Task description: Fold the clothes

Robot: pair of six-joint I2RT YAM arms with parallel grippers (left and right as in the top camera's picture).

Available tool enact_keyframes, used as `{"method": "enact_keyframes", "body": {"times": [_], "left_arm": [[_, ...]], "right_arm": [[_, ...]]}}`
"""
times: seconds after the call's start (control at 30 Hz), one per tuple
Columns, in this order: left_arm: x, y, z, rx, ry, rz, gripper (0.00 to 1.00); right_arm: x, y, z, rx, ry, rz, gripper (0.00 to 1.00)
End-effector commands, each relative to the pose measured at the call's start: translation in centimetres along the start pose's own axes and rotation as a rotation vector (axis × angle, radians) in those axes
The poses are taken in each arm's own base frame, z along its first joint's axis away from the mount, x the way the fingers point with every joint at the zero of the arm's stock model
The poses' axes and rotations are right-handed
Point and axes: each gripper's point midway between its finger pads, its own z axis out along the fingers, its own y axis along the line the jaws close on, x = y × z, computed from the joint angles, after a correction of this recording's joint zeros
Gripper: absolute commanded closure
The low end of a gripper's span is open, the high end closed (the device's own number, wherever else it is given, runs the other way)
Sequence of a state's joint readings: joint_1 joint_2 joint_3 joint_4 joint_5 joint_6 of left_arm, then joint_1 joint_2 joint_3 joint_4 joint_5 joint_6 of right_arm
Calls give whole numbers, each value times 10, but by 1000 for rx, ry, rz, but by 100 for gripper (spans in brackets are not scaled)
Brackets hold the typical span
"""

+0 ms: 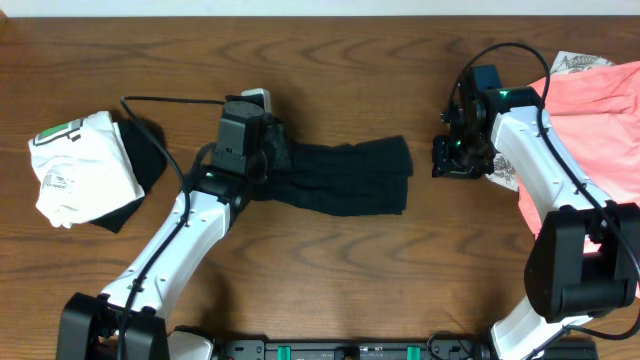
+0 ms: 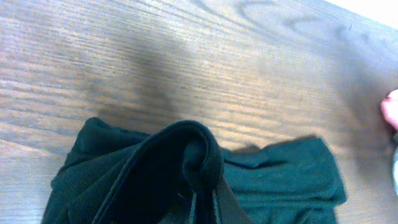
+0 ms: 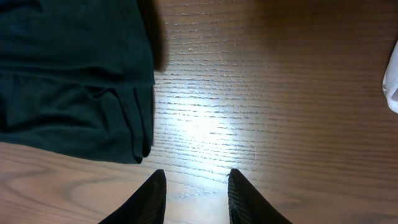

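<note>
Black shirt [image 2: 186, 168] bunches in my left gripper [image 1: 272, 162], apparently pinched; right gripper [image 3: 196, 179] hangs open, empty. Pulling one-handed could drag the fold loose.

left arm [image 1: 170, 250]: white shells, black joints, boxy black wrist with a pale block on top | right arm [image 1: 545, 175]: same white and black, green lights [image 1: 505, 95] at the wrist | cables [image 1: 160, 100]: thin, black, one per arm | right gripper [image 3: 196, 183]: two black tapered fingers [image 3: 149, 199]
</note>
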State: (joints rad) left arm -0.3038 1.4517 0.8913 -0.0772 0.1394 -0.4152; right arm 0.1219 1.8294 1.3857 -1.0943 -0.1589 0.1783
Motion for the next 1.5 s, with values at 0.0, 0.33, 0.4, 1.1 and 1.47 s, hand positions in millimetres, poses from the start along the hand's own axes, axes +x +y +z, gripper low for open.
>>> {"method": "enact_keyframes", "body": {"times": [0.0, 0.33, 0.4, 1.1, 1.47], "left_arm": [[0, 4, 2, -19, -8, -96, 94], [-13, 8, 1, -45, -70, -147, 94], [-21, 4, 1, -28, -101, -171, 94], [11, -6, 29, -27, -15, -145, 94], [-22, -26, 21, 64, -134, -168, 94]], "right_arm": [[-3, 2, -8, -11, -27, -2, 68], [-3, 4, -8, -12, -26, -7, 68], [-3, 5, -8, -12, -26, -11, 68], [-3, 13, -7, -22, -31, -41, 67], [-4, 13, -7, -25, -33, -42, 66]]}}
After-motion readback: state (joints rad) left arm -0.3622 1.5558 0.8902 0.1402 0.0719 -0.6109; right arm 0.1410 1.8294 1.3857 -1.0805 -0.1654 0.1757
